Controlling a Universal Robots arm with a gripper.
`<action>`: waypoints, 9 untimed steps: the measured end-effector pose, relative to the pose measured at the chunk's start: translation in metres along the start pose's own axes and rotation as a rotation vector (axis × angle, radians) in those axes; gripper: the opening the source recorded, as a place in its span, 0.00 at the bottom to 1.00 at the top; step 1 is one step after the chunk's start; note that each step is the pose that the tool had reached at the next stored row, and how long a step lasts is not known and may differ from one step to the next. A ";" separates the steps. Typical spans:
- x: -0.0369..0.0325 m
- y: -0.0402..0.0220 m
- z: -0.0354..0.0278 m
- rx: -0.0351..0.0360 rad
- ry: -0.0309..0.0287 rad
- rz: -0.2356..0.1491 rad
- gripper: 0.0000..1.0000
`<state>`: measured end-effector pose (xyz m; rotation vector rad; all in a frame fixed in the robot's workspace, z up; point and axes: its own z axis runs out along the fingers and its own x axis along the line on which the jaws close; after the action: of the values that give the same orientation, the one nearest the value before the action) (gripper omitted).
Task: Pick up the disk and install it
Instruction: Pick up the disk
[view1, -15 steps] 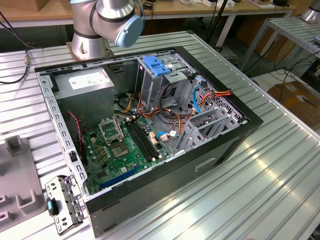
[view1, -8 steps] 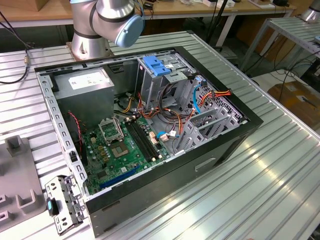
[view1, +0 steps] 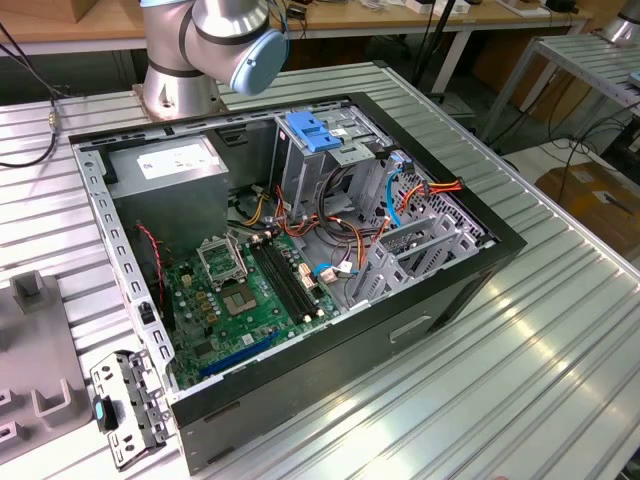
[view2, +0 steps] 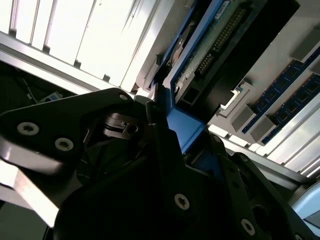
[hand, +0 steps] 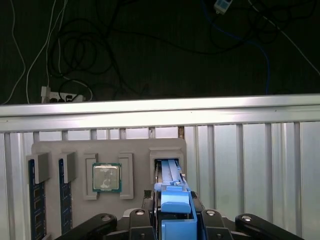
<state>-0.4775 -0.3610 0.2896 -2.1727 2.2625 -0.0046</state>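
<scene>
From my station, the gripper (hand: 176, 222) sat nearest the lens in the first wrist view. Its dark fingers (hand: 150, 216) pressed against either flank of a blue rail, so I judged the jaws clamped on the disk (hand: 172, 187) rather than standing apart from it. The disk lay dead centre between them, thin edge toward the camera. Its long axis ran straight away from the jaws into the pocket of a grey fixture (hand: 135, 150), where the far end was seated. In the second wrist view I saw the disk's (view2: 200, 55) green board and connector face, with the blue rail running down between the black finger bodies.

Beside the pocket, the fixture held a processor chip (hand: 106, 177) in its own recess. Further along were memory sticks (hand: 33, 200) on edge, well apart from the disk. I reckoned there was free room straight along the disk's long axis, though the pocket walls closed in at the sides.

The fixture rested on a ribbed aluminium table (hand: 250, 165), and past the table's edge were loose cables (hand: 75, 55) on a dark floor.

In the exterior view the open computer case (view1: 420, 320) lay on the same table. Its drive cage (view1: 300, 170), topped by a blue bracket (view1: 315, 135), stood near the arm (view1: 215, 30).
</scene>
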 end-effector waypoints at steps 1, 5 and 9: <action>0.0000 0.0000 0.0000 0.0000 0.0000 -0.001 0.37; 0.0000 0.0000 0.0000 0.0000 0.0000 -0.003 0.37; 0.0000 -0.0001 -0.0078 0.0000 -0.0001 -0.003 0.37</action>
<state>-0.4775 -0.3610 0.2973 -2.1763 2.2590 -0.0046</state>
